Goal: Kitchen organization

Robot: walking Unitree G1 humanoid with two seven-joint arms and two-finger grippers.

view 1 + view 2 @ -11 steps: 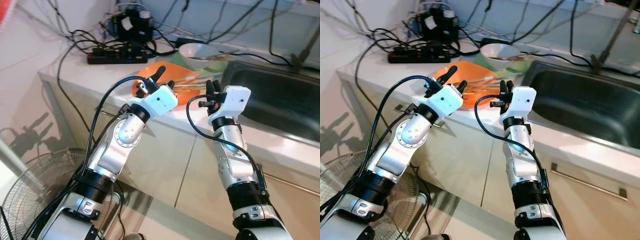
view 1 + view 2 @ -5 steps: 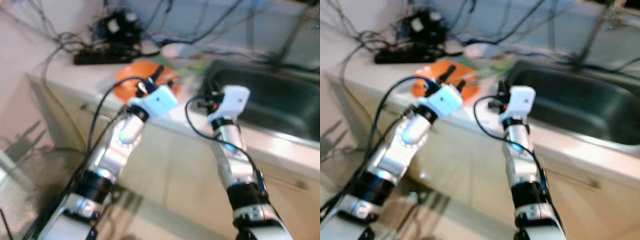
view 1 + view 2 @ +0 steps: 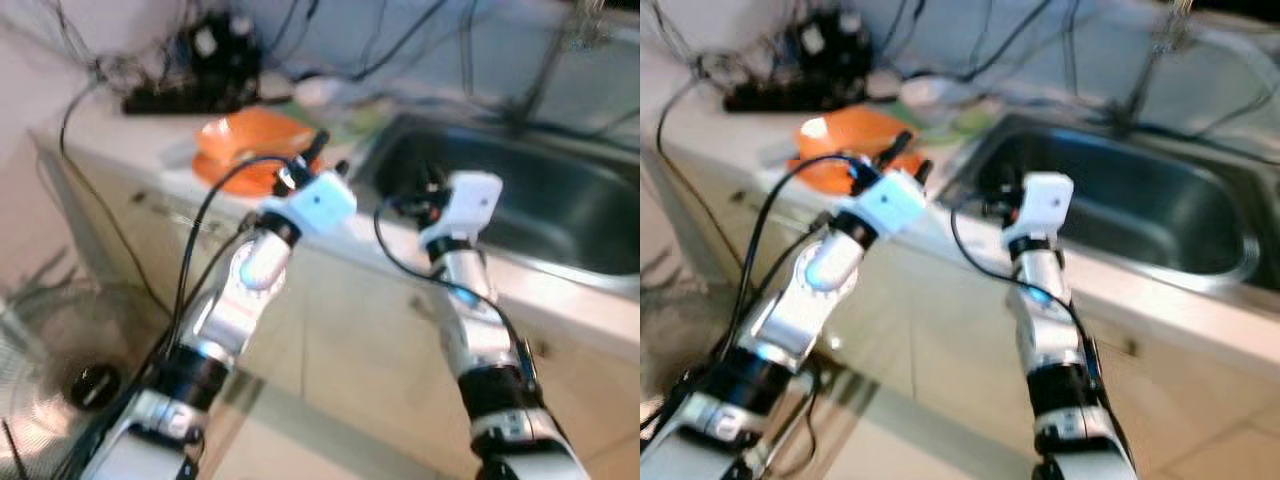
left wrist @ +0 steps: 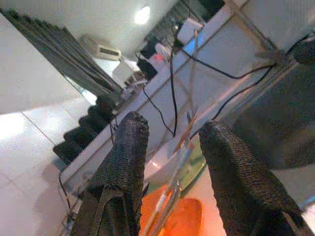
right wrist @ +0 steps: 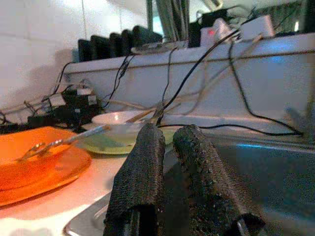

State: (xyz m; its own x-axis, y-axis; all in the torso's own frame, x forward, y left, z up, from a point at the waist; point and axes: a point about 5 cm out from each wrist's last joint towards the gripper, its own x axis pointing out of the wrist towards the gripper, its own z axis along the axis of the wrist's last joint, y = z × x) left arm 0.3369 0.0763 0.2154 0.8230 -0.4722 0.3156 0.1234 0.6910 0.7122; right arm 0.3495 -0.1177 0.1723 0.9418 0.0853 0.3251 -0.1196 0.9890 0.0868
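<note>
Both arms are up in front of the counter edge, nothing grabbed so far. The left gripper [image 4: 172, 162] has its two black fingers spread apart with nothing between them, pointing over the orange plastic plates [image 3: 250, 150] stacked on the white countertop [image 3: 120, 125], just left of the steel sink [image 3: 1130, 210]. The right gripper [image 5: 170, 162] has its fingers pressed together, empty, hovering at the sink's near corner.

A long metal spoon [image 5: 59, 143] lies across the orange plates, its handle running toward a shallow pale green dish [image 5: 110, 142] with a white bowl [image 5: 118, 118] behind it. The head views are blurry, so I'm going by the wrist cams here.

Handling guess: the plates look light, stiff and slick, so pinch the rim, since the flat face would probably slip. The spoon could slide off if they tilt, so I'd lift it first by mid-handle. The white bowl looks ceramic, heavier and chippable; grip its wall.
</note>
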